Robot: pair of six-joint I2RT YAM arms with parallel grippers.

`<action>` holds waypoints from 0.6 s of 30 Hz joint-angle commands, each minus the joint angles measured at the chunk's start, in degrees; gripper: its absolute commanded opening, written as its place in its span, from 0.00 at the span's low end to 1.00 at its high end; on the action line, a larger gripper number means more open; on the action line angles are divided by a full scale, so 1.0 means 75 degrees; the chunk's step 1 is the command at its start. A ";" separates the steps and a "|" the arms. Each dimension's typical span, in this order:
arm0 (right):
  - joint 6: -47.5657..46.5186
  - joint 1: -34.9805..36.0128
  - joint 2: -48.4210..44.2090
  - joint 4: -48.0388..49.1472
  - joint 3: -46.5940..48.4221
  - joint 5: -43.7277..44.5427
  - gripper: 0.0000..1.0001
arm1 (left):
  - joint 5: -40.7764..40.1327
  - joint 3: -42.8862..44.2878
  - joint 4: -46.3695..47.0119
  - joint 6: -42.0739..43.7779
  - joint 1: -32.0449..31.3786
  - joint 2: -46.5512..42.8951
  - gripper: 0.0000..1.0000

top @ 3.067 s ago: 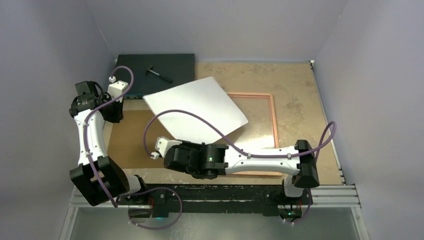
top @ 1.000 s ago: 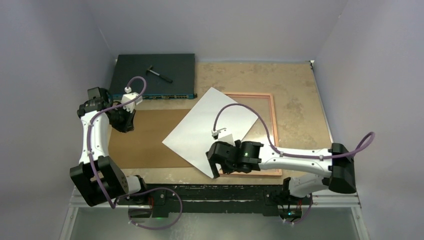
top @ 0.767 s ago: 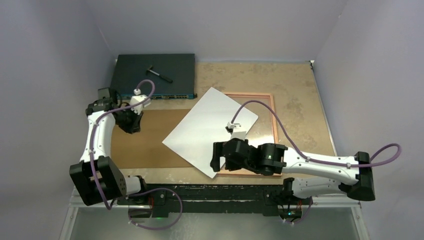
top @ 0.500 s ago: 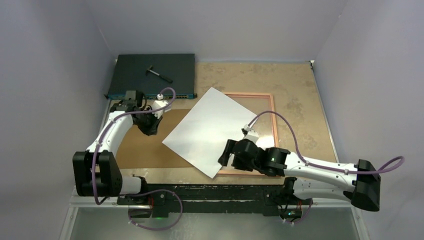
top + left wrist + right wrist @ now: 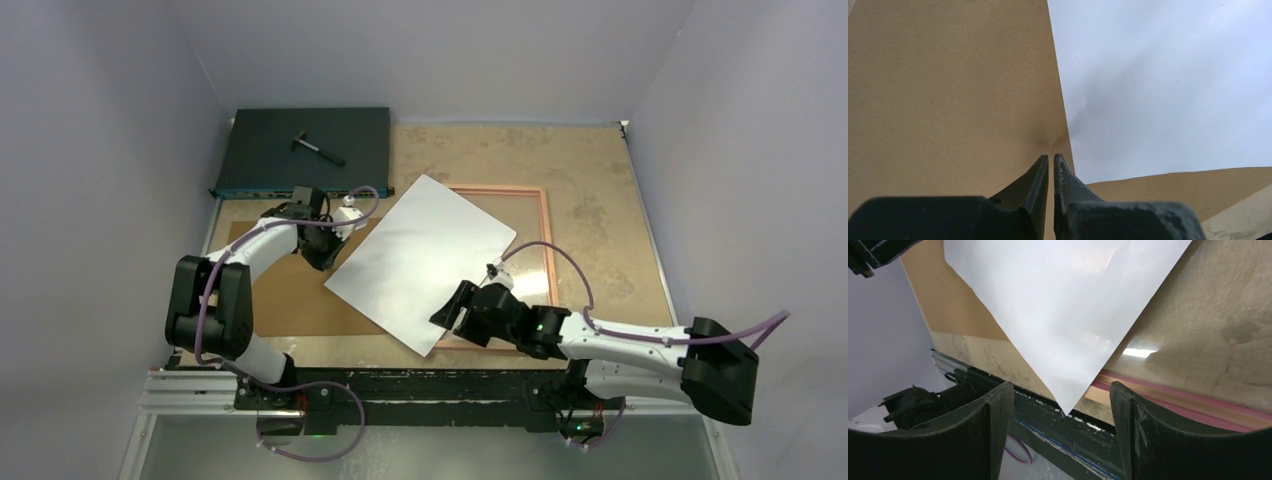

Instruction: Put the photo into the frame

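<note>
On the tan table [image 5: 600,170], far left, a dark flat box [image 5: 270,150] with a small black tool [image 5: 318,147] on top. Pale walls [image 5: 430,60] all around. Nearer, on the left half, a flat brown board [image 5: 280,300]. On the right half, the frame [image 5: 548,250], lying flat, with its pink edge showing on the far, right and near sides. Spread over the frame's left part and the board's right end, the photo [image 5: 420,262], white back up, turned like a diamond. Covering the frame's left side, so not sitting inside the pink edge.

Left arm bent at the elbow, reaching across the board to the photo's left edge. Low at that edge, the left gripper [image 5: 323,255]. Seen from the left wrist, fingers [image 5: 1040,175] almost pressed together, only a thin slit between, tips right where white sheet meets brown board. Hard to tell whether touching the sheet.

Right arm stretched out low along the near side of the table, from right to left. At the photo's near corner, the right gripper [image 5: 447,314]. Seen from the right wrist, both fingers wide apart, the white corner pointing down between them and touching neither. Beside that corner, a strip of the frame's pink edge, and below it the black bar [image 5: 1043,407] at the table's front.
</note>
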 commanded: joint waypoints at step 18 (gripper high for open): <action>0.0083 -0.0470 0.0790 0.1340 -0.0450 -0.0674 0.70 | -0.0650 -0.0413 0.1070 -0.0247 -0.0137 0.0344 0.04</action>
